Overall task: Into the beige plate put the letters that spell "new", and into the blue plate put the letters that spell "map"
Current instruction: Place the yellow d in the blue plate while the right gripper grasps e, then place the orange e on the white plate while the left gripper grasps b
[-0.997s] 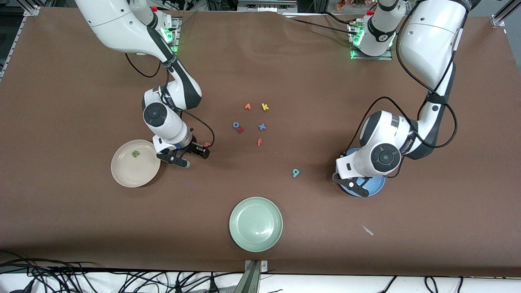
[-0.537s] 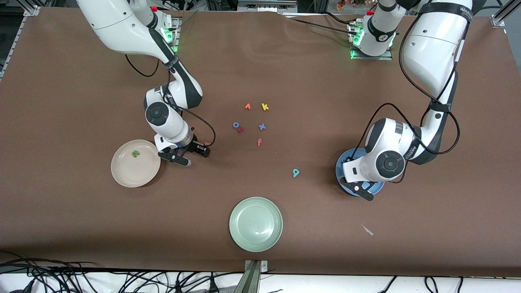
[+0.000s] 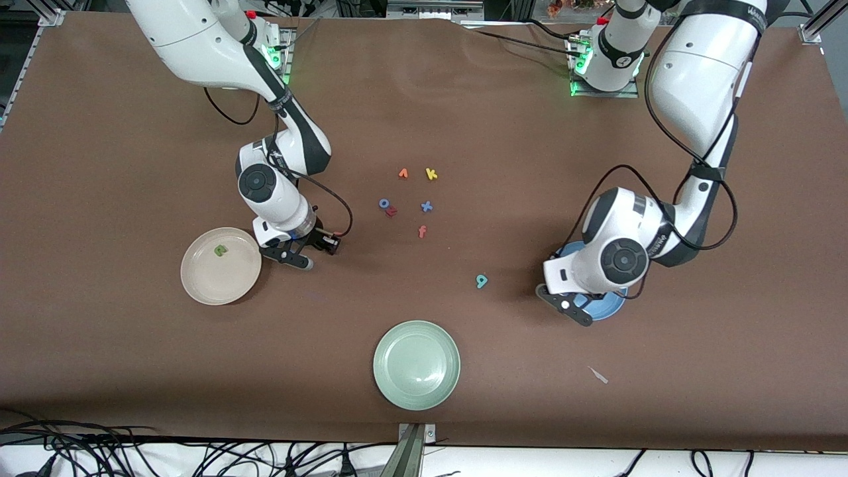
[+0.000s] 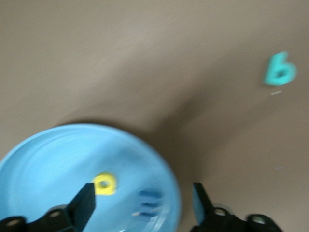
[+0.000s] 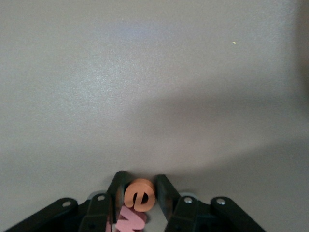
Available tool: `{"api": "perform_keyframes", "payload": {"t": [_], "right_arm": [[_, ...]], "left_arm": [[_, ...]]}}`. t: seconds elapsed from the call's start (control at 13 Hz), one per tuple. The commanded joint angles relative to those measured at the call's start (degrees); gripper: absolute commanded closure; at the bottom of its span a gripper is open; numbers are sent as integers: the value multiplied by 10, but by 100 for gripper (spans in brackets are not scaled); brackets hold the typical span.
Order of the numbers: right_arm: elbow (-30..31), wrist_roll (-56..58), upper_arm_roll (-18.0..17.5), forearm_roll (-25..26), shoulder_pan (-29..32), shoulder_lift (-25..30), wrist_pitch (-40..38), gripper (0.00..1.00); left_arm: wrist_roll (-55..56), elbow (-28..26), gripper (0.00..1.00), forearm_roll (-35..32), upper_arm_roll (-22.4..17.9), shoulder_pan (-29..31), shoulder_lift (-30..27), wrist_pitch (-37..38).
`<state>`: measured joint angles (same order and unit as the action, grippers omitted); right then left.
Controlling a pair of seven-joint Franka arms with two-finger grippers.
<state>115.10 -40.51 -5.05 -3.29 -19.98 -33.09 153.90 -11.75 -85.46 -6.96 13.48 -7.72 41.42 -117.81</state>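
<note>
Fingers of the right gripper (image 5: 140,193) pinch the orange e (image 5: 140,197) above the pink w (image 5: 129,222), beside the beige plate (image 3: 199,281) holding n (image 3: 220,250); next, lift it there. Left gripper (image 4: 142,205) gapes empty over the blue plate (image 4: 48,159), m (image 4: 148,202) and p (image 4: 104,184) inside; a (image 3: 481,281) remains on the worktop (image 3: 530,165).

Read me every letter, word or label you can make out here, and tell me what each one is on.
"e": orange foam letter between the right gripper's fingers.
"k": yellow foam letter on the table.
"f": red-orange foam letter on the table.
Print on the left arm's band: too small to read.
</note>
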Motion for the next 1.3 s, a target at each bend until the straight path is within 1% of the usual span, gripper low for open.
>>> {"api": "perform_keyframes", "payload": {"t": [0.0, 0.08, 0.23, 0.38, 0.46, 0.54, 0.69, 0.84, 1.0, 1.07, 1.15, 1.23], "right_arm": [[13, -4, 1, 0, -5, 1, 4, 72], [13, -4, 1, 0, -5, 4, 2, 72], [12, 8, 2, 0, -4, 17, -2, 72], [6, 31, 8, 0, -3, 41, -44, 72], [4, 50, 18, 0, -2, 52, -64, 72], [4, 76, 28, 0, 0, 64, -82, 72], [4, 145, 51, 0, 4, 80, -111, 72], [6, 237, 88, 0, 6, 89, -132, 72], [10, 308, 124, 0, 6, 94, -150, 71], [14, 334, 135, 0, 9, 94, -156, 71], [20, 355, 144, 0, 12, 94, -156, 71], [22, 374, 151, 0, 14, 94, -156, 71]], "left_arm": [[40, 1, 0, 41, 31, -5, -6, 6], [47, 5, 0, 43, 31, -18, 2, -10], [66, 6, 0, 40, 30, -41, 25, -86], [74, 6, 0, 39, 26, -64, 37, -123], [73, 6, 0, 38, 25, -74, 45, -135], [67, 6, 0, 23, 23, -81, 55, -163], [74, 5, 0, -25, 23, -89, 63, -177], [75, 5, 0, -35, 22, -94, 68, -182], [67, 3, 1, -36, 22, -93, 81, -214], [66, -1, 6, -36, 22, -90, 82, -222], [66, -1, 15, -36, 22, -89, 84, -222], [66, -1, 36, -35, 22, -90, 84, -222]]}}
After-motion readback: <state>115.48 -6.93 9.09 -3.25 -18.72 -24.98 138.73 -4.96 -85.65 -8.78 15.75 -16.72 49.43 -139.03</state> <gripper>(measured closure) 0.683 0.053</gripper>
